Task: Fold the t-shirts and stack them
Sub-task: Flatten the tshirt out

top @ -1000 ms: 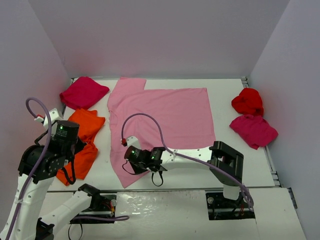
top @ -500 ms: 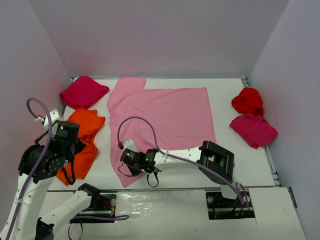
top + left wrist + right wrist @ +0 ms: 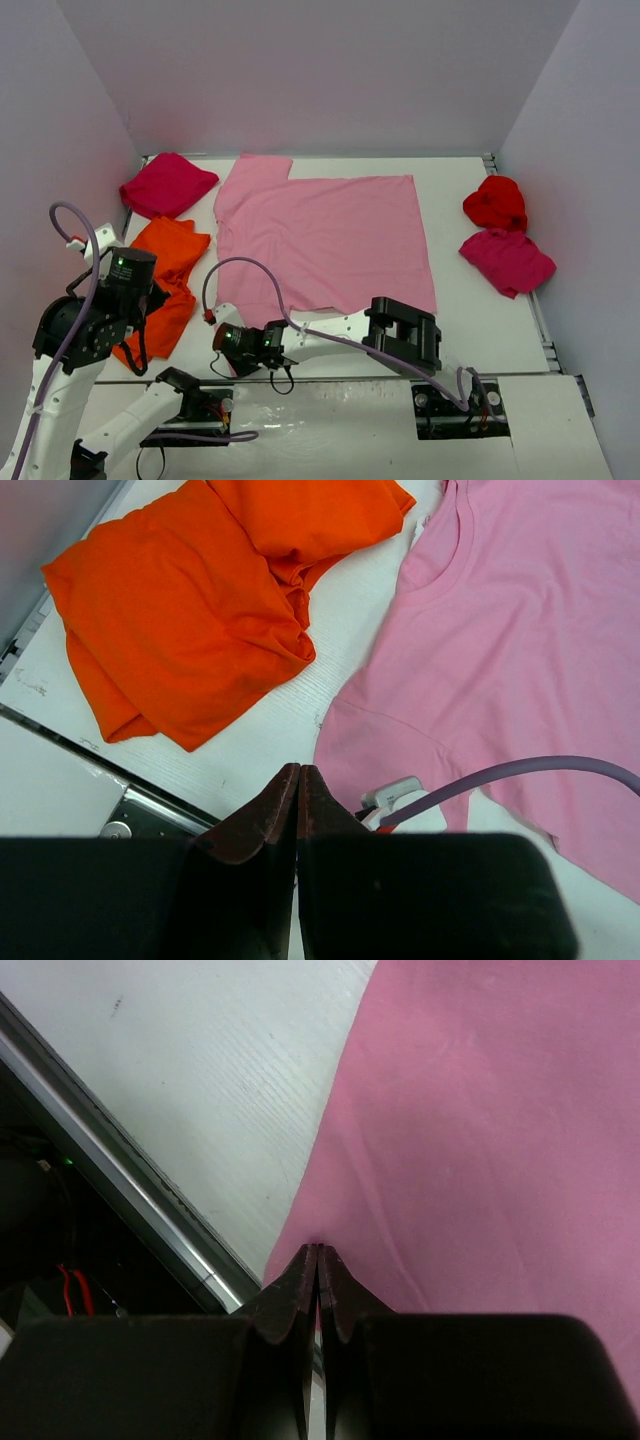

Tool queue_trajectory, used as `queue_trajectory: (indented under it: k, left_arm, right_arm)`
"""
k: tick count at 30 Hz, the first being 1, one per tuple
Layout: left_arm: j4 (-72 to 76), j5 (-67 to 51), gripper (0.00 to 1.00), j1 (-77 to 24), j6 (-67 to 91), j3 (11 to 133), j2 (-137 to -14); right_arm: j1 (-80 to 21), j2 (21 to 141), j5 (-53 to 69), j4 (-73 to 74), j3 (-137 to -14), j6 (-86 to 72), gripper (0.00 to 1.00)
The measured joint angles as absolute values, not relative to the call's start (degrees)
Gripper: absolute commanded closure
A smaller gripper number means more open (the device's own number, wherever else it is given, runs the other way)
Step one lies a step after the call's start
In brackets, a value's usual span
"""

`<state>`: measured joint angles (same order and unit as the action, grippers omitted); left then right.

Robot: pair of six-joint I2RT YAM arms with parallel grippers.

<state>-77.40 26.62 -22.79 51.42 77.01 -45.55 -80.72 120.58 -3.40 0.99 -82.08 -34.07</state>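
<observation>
Overhead and wrist views of a white surface [image 3: 480, 330] enclosed by pale walls, with shirts spread over it.

- **Pink shirt** [image 3: 320, 235]: lies flat and spread open at the centre. Its collar points toward the left side and one sleeve reaches the back edge.
- **Orange shirts** [image 3: 165, 275]: a crumpled heap at the left, partly overlapping each other, just beside the pink shirt with a bare strip between.
- **Left magenta shirt** [image 3: 165, 185]: bunched in the back left corner, touching the orange heap.
- **Red shirt** [image 3: 495, 200]: balled up at the right edge. A second magenta shirt [image 3: 507, 260] is crumpled just in front of it. Both lie well apart from the pink shirt.
- **Right arm** [image 3: 330, 330]: stretched low across the front edge toward the left. The right jaws are clenched on the near left corner of the pink shirt [image 3: 480, 1140], whose cloth tapers to a point between the tips, just inside the metal edge rail [image 3: 140, 1210].
- **Left arm** [image 3: 95, 320]: raised over the near left corner. The left jaws are clenched together on nothing, above the bare strip between the orange shirts [image 3: 180, 630] and the pink shirt [image 3: 520, 630].
- **Purple cable** [image 3: 500, 775]: crosses the pink cloth in the left wrist view.
</observation>
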Motion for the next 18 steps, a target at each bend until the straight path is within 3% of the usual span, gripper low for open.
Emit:
queue_trajectory:
  k: [18]
  left_arm:
    - [-77.8, 29.0, 1.00, -22.8, 51.4, 77.3, -44.7]
  right_arm:
    - [-79.7, 133.6, 4.1, -0.4, -100.9, -29.7, 1.00]
